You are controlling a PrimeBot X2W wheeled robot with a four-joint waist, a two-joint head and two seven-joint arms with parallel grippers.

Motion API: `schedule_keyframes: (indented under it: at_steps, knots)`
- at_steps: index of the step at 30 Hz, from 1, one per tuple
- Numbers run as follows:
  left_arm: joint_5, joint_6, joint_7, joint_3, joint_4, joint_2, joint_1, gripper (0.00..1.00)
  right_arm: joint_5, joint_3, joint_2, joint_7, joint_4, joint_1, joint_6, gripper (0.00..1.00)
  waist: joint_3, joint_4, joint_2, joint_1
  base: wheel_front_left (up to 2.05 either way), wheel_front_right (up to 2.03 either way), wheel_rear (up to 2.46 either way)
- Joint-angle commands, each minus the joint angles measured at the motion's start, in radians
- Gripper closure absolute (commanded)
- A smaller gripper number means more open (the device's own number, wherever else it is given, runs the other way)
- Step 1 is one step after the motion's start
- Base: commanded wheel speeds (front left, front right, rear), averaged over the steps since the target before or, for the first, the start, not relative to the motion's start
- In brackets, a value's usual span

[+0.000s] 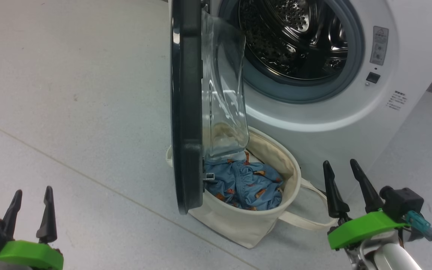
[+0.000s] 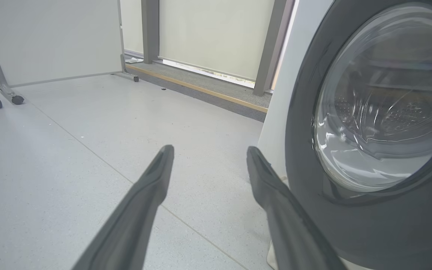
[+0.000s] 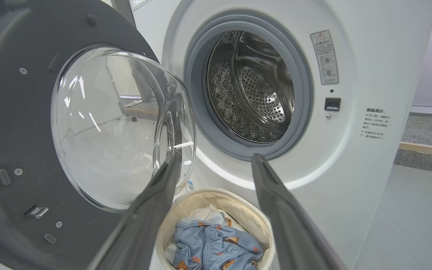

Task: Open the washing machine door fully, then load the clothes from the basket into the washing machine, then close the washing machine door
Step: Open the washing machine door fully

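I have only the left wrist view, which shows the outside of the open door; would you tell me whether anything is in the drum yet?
Observer: No, the drum shows only bare perforated steel, no fabric.
Operator: Thank you. Where are the clothes at the moment?
Observer: The clothes lie in the basket, which sits directly below the glass bowl of the open washing machine door.
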Motion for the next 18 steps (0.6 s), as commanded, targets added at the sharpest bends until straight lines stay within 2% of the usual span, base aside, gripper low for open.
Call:
schedule_keyframes:
  at_steps: [1, 18]
  knots:
    - [0.002, -0.001, -0.006, 0.028, -0.027, 0.036, -0.039, 0.0, -0.012, 0.01, 0.0, -0.012, -0.026, -0.025, 0.001, 0.0, 0.001, -0.001, -0.0001, 0.0, 0.0, 0.0, 0.0]
    - [-0.009, -0.002, -0.006, 0.024, -0.014, 0.041, -0.046, 0.0, -0.008, 0.02, 0.012, -0.013, 0.012, -0.039, 0.001, 0.0, 0.005, -0.012, -0.0001, 0.0, 0.0, 0.0, 0.0]
